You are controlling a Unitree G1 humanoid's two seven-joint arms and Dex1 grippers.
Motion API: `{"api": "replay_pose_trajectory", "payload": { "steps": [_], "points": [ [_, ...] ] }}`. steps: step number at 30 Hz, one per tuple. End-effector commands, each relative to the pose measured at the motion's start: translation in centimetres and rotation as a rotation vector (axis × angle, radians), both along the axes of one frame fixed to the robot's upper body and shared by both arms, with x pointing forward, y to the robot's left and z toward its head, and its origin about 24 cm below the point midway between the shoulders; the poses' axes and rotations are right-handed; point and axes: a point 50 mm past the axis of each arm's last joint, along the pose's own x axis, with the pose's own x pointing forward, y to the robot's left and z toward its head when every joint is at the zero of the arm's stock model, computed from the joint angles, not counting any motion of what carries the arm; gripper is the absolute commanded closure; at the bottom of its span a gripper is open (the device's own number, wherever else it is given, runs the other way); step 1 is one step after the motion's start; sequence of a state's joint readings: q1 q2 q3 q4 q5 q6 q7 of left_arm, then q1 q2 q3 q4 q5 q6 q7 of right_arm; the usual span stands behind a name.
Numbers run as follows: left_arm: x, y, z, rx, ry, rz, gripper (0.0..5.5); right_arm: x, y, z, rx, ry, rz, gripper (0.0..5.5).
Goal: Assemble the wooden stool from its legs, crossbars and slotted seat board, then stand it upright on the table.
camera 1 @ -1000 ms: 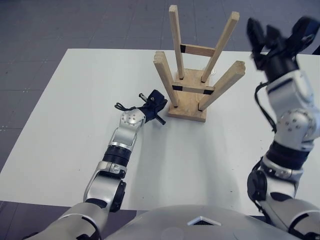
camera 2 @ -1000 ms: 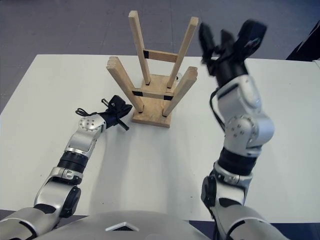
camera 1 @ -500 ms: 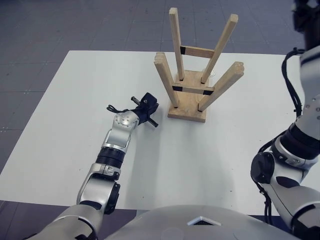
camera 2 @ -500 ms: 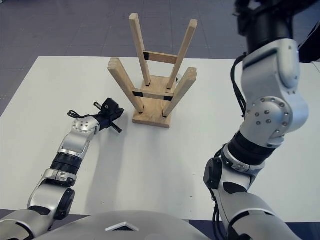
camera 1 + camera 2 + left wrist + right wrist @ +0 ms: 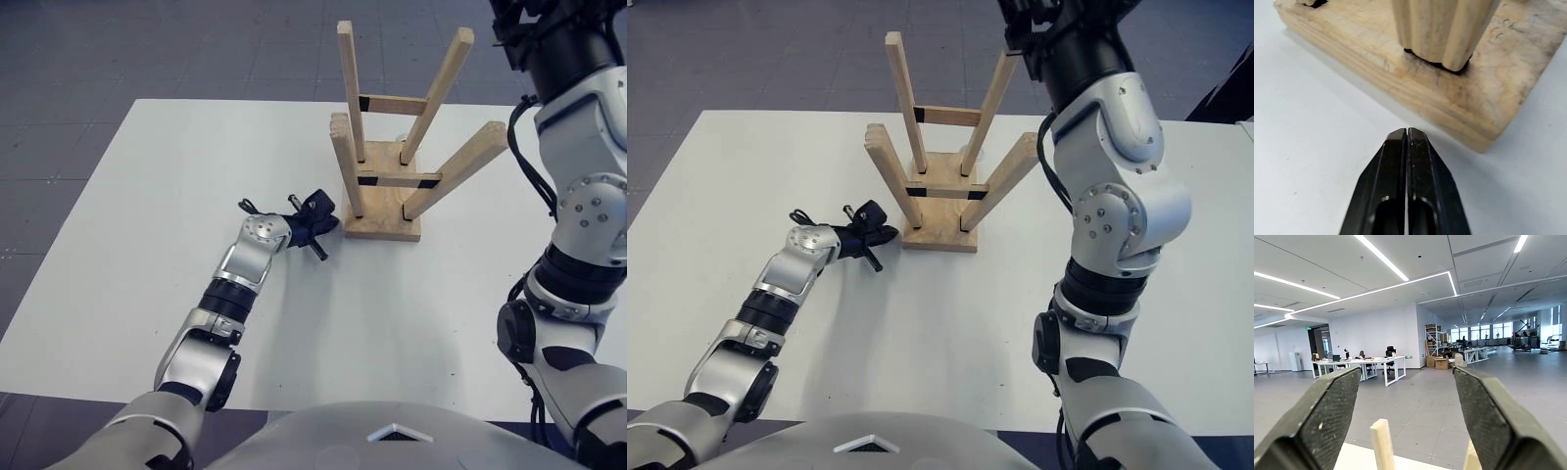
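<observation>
Four legs skyward: the stool (image 5: 387,186) sits upside down on the table (image 5: 147,196), seat board (image 5: 382,225) flat.
Left gripper (image 5: 1405,134), pressed together, lies just beside the board's corner; right gripper (image 5: 1406,372) gapes above the far legs (image 5: 350,88). Stiff, light wood, likely loose-jointed, so grip a leg low.

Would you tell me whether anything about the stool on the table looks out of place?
Yes: the stool is upside down, its seat board flat on the table and all four legs pointing up, so it is not yet upright. Nothing looks broken.
</observation>
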State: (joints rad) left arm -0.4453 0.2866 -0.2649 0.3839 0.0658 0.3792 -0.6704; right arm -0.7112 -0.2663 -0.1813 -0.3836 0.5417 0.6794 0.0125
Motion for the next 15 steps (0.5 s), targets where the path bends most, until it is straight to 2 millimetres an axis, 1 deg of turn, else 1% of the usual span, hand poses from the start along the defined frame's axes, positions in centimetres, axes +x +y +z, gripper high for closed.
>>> {"api": "replay_pose_trajectory", "payload": {
  "steps": [1,3,5,8,11,13,15],
  "points": [
    [-1.1,4.9,-0.3,0.086,-0.057,0.184,5.4,-0.1,-1.9,-0.8,0.06,0.06,-0.046,2.06],
    [-1.3,7.0,1.3,0.057,-0.184,0.334,5.4,-0.7,-2.2,-0.7,0.091,0.107,-0.022,2.06],
    [-1.2,8.2,2.7,-0.007,-0.301,0.487,5.4,-1.3,-2.2,-0.3,0.107,0.123,-0.016,2.06],
    [-1.3,9.6,3.8,-0.061,-0.405,0.666,5.4,-1.0,-3.1,0.5,0.223,0.143,-0.069,2.06],
    [-1.6,9.9,4.6,-0.079,-0.472,0.73,5.4,-0.5,-3.5,0.5,0.29,0.172,-0.083,2.06],
    [-1.5,9.7,5.7,-0.108,-0.529,0.736,5.4,-0.3,-2.9,-1.4,0.195,0.241,-0.085,2.06],
    [-1.4,9.3,6.4,-0.13,-0.559,0.733,5.4,-0.6,-2.3,-2.9,0.121,0.274,-0.072,2.06]
  ]
}}
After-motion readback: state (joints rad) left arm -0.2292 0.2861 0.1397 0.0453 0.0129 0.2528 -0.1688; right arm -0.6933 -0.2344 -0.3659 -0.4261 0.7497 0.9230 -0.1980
